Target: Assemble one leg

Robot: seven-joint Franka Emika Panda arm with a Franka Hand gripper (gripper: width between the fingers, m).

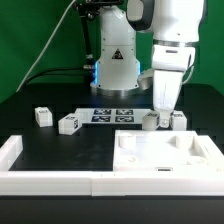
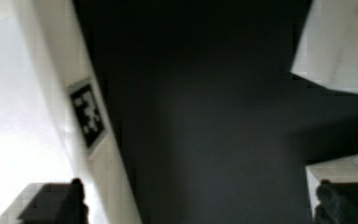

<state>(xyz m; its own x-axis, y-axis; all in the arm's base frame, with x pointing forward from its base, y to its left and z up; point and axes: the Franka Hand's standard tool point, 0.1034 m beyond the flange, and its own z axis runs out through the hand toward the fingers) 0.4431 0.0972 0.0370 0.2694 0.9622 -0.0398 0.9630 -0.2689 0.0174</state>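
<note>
**Claw** (image 1: 164,117) (image 2: 197,198) of the white robot arm (image 1: 170,50). Open and holding nothing. Its fingers (image 2: 51,201) are spread wide, with only the bare black surface (image 2: 194,110) between them. It hangs low, just behind the large flat white square part with corner holes (image 1: 160,155).

**Nearest leg** (image 1: 150,122), a small white plastic block with a black-and-white tag. It stands on the surface just beside the claw, on the exterior view's left. A second leg (image 1: 178,120) flanks the claw on the exterior view's right. A third leg (image 1: 42,116) and a fourth leg (image 1: 68,123) lie well apart from the claw, to the left of the marker board (image 1: 110,113) in the exterior view.

**Orientation.** Too small to settle in the exterior view. The wrist view shows a white tagged piece (image 2: 25,100), the large square part. Its long edge runs alongside one finger, not across the gap.

**Judgement.** Neither leg sits between the fingers, so a short sideways shift looks necessary.
</note>
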